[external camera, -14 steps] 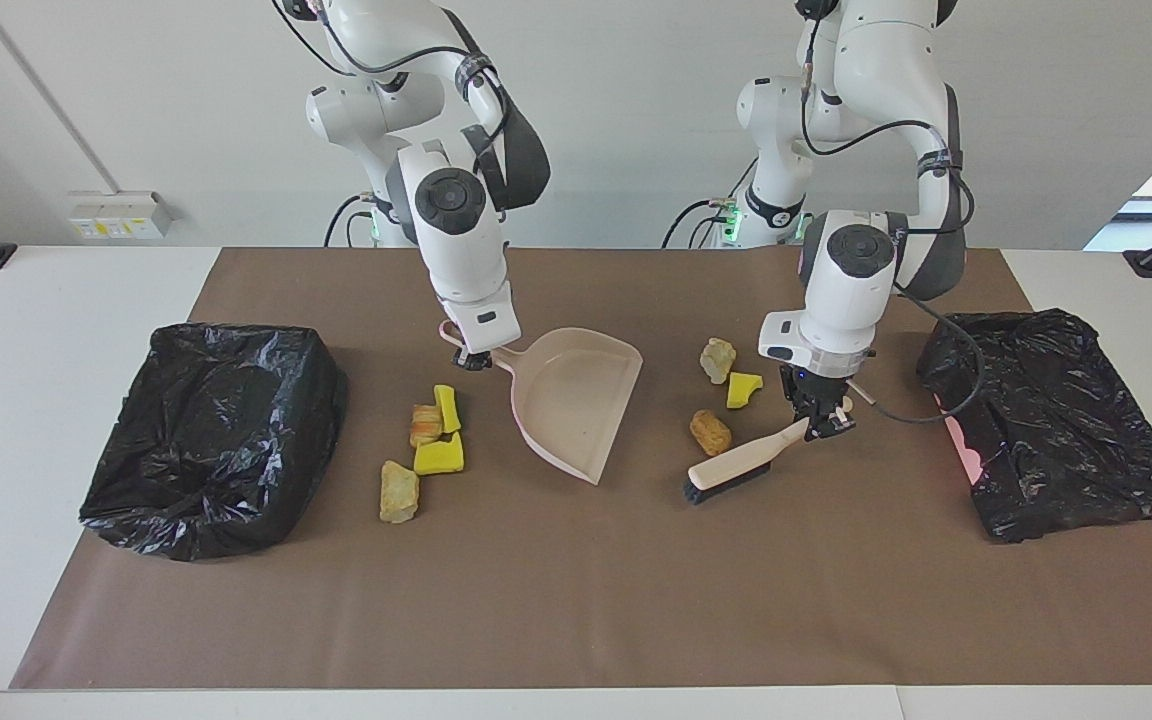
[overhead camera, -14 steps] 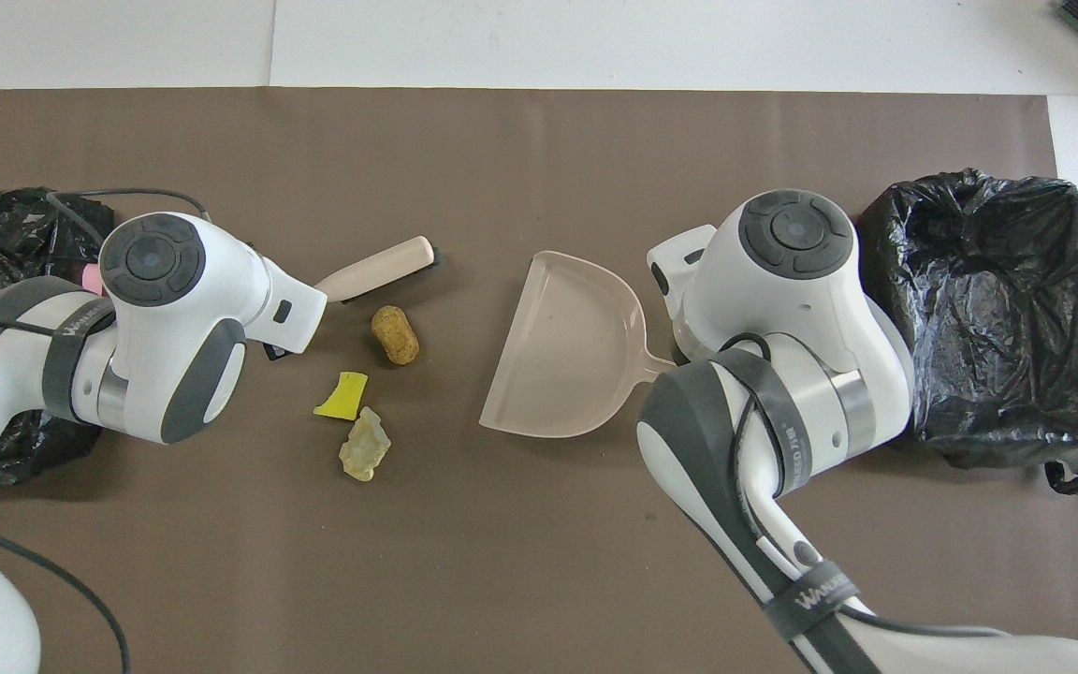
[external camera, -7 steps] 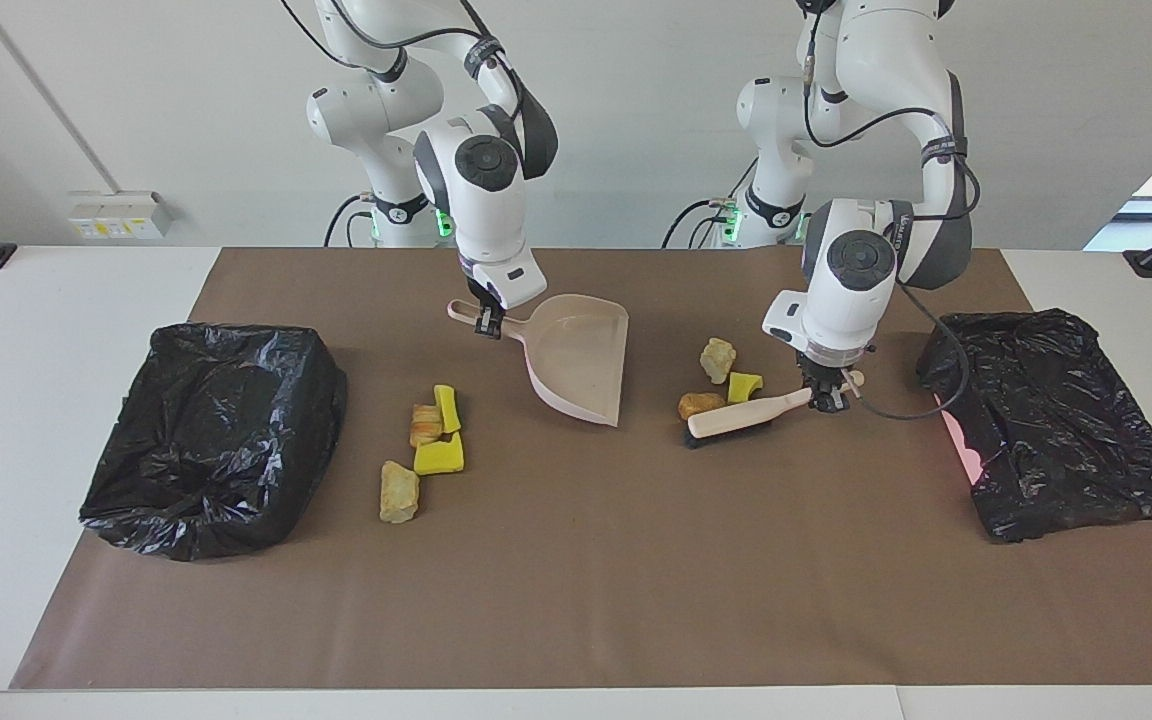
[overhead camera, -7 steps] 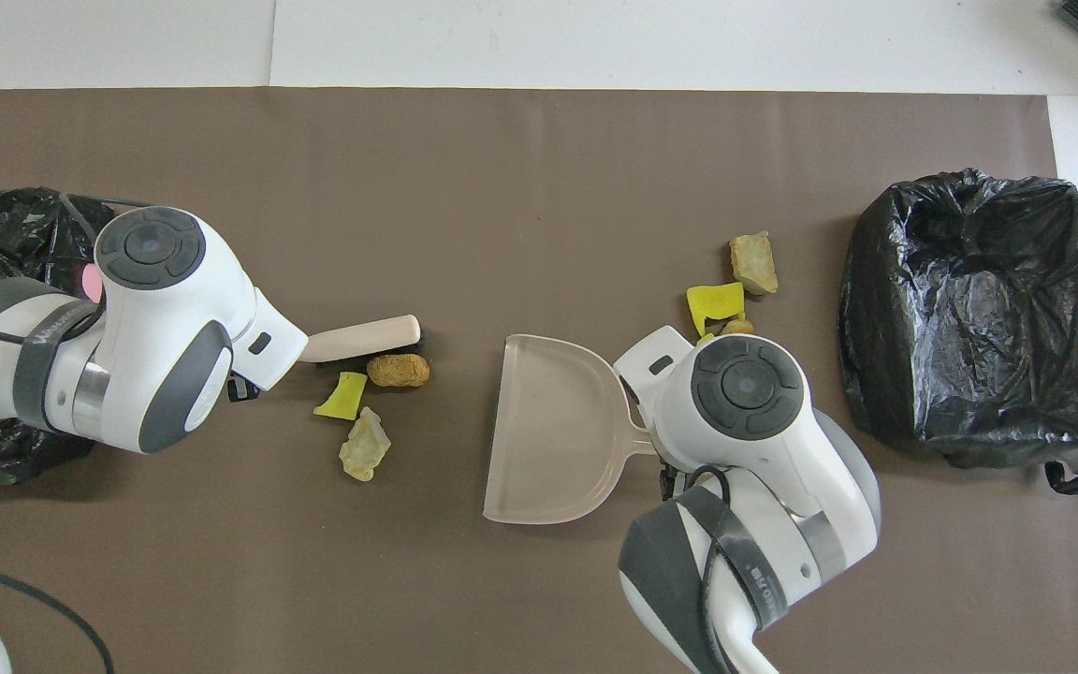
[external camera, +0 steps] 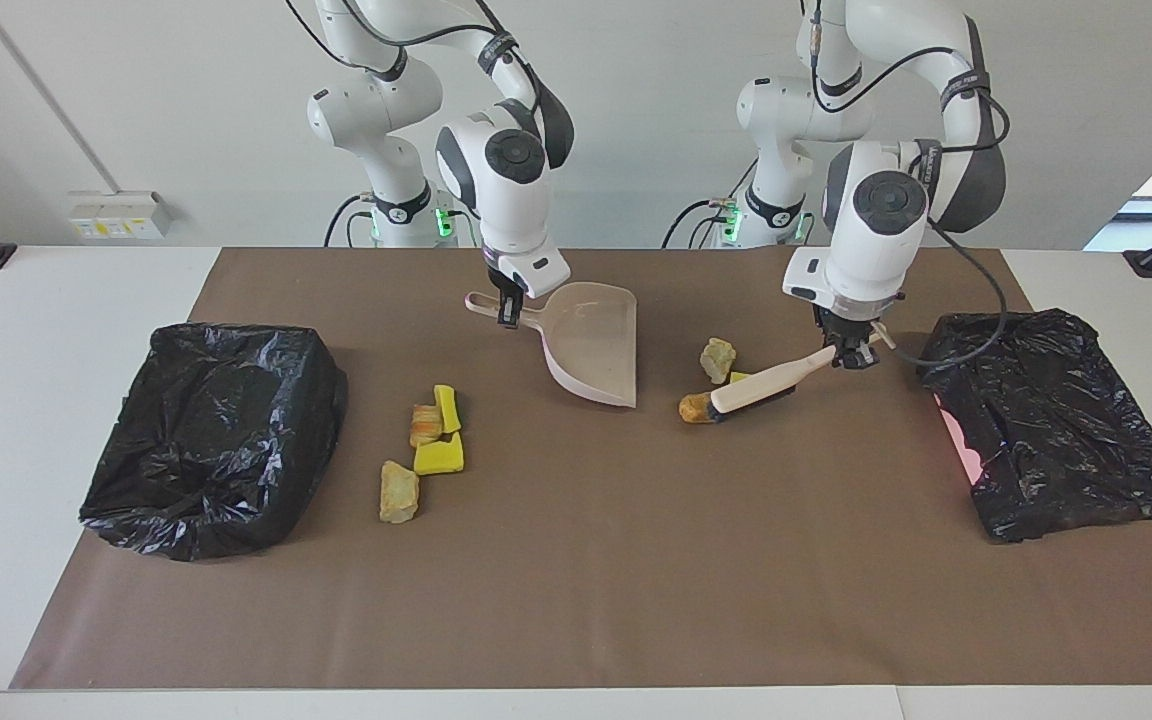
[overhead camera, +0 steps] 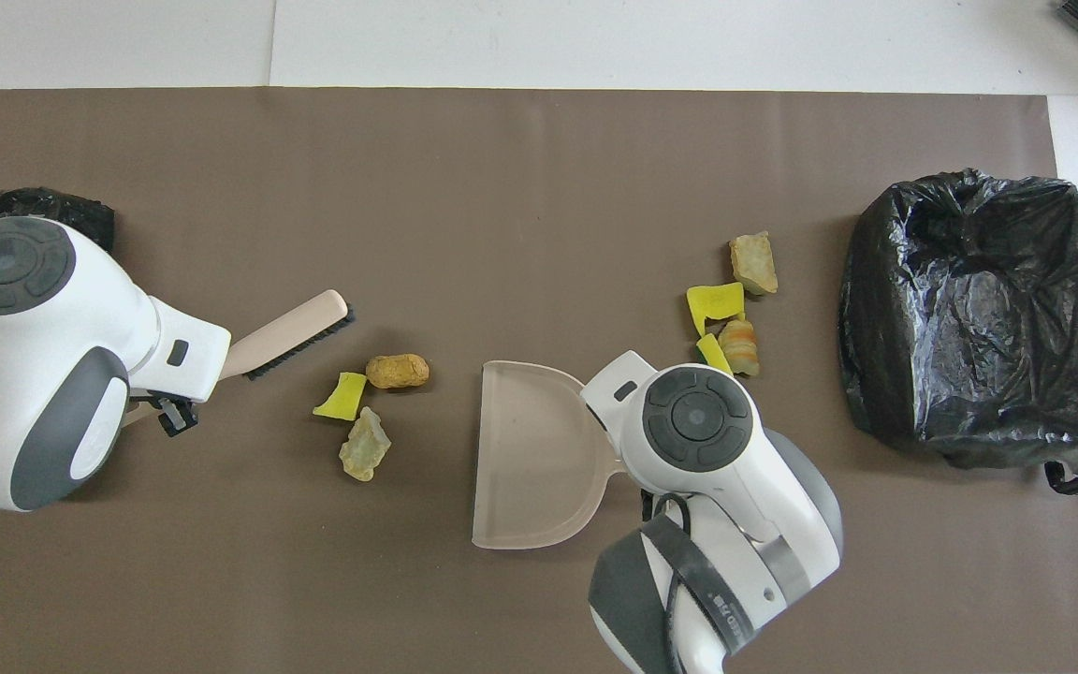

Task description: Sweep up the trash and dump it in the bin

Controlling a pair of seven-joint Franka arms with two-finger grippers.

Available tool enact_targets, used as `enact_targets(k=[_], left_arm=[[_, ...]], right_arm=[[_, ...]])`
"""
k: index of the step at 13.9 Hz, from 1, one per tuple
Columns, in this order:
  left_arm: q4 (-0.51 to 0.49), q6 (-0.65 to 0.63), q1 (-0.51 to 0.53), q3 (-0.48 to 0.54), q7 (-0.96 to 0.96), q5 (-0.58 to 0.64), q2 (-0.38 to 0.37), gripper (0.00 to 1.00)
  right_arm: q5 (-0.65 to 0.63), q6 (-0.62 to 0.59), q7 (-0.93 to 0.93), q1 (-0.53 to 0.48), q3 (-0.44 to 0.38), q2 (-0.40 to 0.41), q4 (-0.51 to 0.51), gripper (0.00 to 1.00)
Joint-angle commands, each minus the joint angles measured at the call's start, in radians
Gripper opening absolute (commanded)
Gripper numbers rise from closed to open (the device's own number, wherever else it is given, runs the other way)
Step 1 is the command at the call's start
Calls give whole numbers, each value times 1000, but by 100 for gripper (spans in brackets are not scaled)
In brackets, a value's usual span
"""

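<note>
I am gripping the brush (external camera: 754, 388) by its handle end with my left gripper (external camera: 853, 352), right of centre in the facing view, its dark bristles hanging over the brown mat (external camera: 576, 600). My right gripper (external camera: 508, 312), upper centre, is clamped on the stub handle of the dustpan (external camera: 594, 342), which is hanging tilted with its flat lip down.

The trash is lying in two clusters. Three scraps (external camera: 714, 382) are sitting by the brush head, centre-right; four more (external camera: 426, 450) are sitting left of centre, near the black-bagged bin (external camera: 211, 435) at the frame's left. A second bagged bin (external camera: 1056, 420) is sitting at the right.

The yellow pieces look spongy, the tan chunks bready and crumbly: I am judging them all light, likely to roll or skid ahead of stiff bristles. The pan looks like smooth, rigid plastic, so scraps may be sliding out unless I am keeping it level.
</note>
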Motion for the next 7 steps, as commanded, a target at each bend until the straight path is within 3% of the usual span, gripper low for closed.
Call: enact_targets(k=[1, 4, 7], left_arm=[[-66, 114, 49, -6, -168, 1, -18, 0], [-112, 226, 43, -7, -404, -17, 29, 0], [-156, 272, 34, -9, -435, -22, 52, 0]], right_arm=[[-105, 37, -31, 33, 4, 31, 1, 0], [-81, 56, 5, 37, 9, 66, 30, 0], [-13, 37, 154, 73, 9, 107, 73, 0]])
